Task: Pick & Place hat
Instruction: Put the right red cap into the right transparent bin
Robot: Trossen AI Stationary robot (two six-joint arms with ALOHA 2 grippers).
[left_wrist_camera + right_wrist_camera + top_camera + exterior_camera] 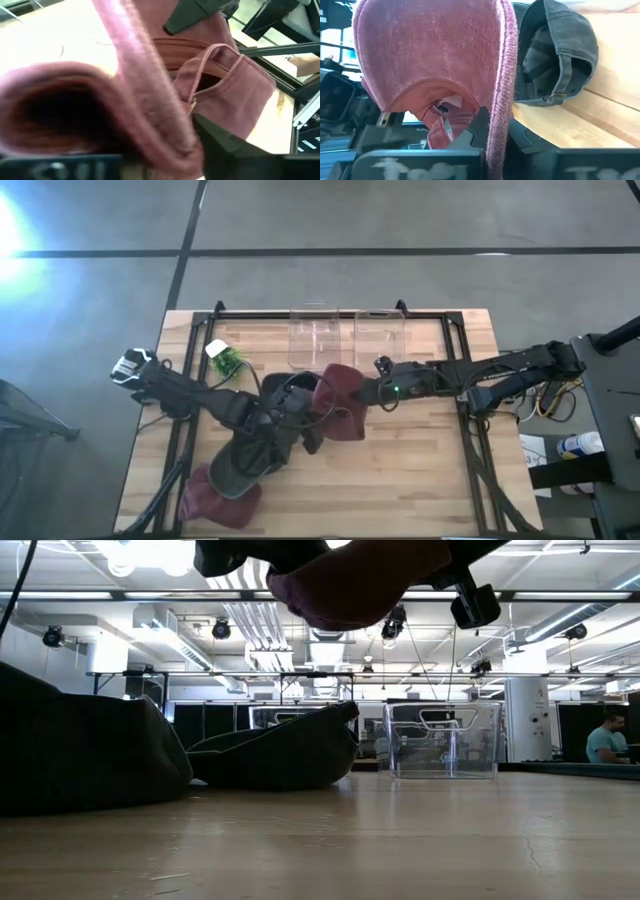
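Note:
A maroon cap [343,402] is held up over the middle of the table between both grippers. My left gripper [303,408] comes from the table's left and is opening around its rim. My right gripper [366,392] comes from the right and is shut on its far-right side. In the low view the cap [350,580] hangs well above the wood. A dark grey cap [250,462] rests on the table below the left arm, and a second maroon cap [213,496] lies near the near-left corner. My left gripper is opening, the maroon cap's thick rim [165,130] still between its two fingers, one dark finger [225,145] showing beside the cloth. The back strap and buckle [193,103] hang just beyond. The cap is lifted clear of the table. My right gripper pinches the cap's rim edge [498,105], which runs down between its fingers. The brim [435,45] stands above the fingers, and the back opening with its strap [441,109] faces the camera. The cap is clear of the table.
Two clear plastic bins [315,338] [378,335] stand at the far side of the table; one shows in the low view [445,740]. The dark grey cap [560,55] lies below the held one. A black frame [460,350] borders the wood. A person [605,740] sits far behind.

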